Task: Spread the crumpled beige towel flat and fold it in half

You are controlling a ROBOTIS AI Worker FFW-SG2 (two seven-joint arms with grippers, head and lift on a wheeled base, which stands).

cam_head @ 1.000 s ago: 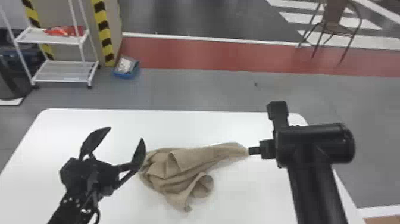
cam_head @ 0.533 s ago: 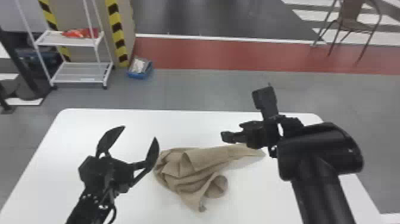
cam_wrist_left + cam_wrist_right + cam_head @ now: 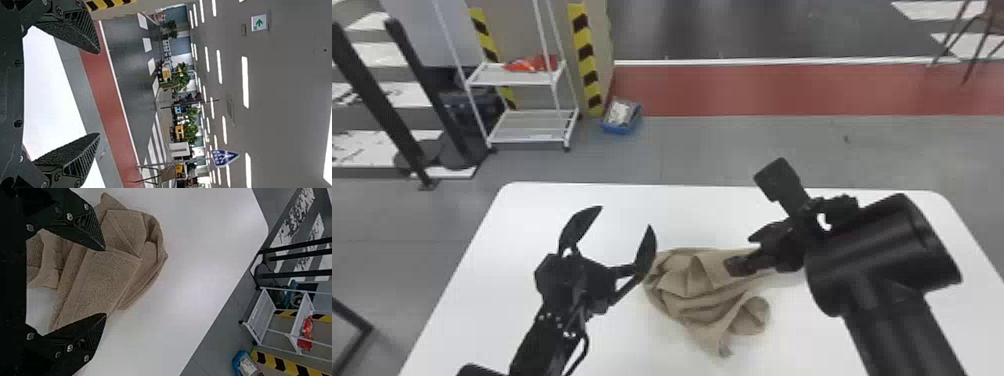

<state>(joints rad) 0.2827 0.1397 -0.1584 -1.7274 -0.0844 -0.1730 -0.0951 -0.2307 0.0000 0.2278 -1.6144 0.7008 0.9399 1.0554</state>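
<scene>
The crumpled beige towel (image 3: 702, 287) lies bunched on the white table, its narrower end stretching to the right. My left gripper (image 3: 626, 217) is open at the towel's left side, one finger overlapping the towel's edge in the head view. Over the towel's right part hangs my right gripper (image 3: 739, 252), its fingers apart. In the left wrist view the left gripper (image 3: 99, 94) has nothing between its fingers and faces out across the room. The right wrist view has the right gripper (image 3: 105, 282) open above the folded layers of the towel (image 3: 98, 284).
The white table (image 3: 572, 345) has its far edge beyond both grippers. On the floor behind it stand a white shelf rack (image 3: 529, 125) and a blue box (image 3: 622, 117), with dark posts at the left and a chair at the far right.
My right gripper has moved left from beside the towel's right end to above the towel, and its wrist has turned. The head view has swung left. The left gripper holds its place by the towel.
</scene>
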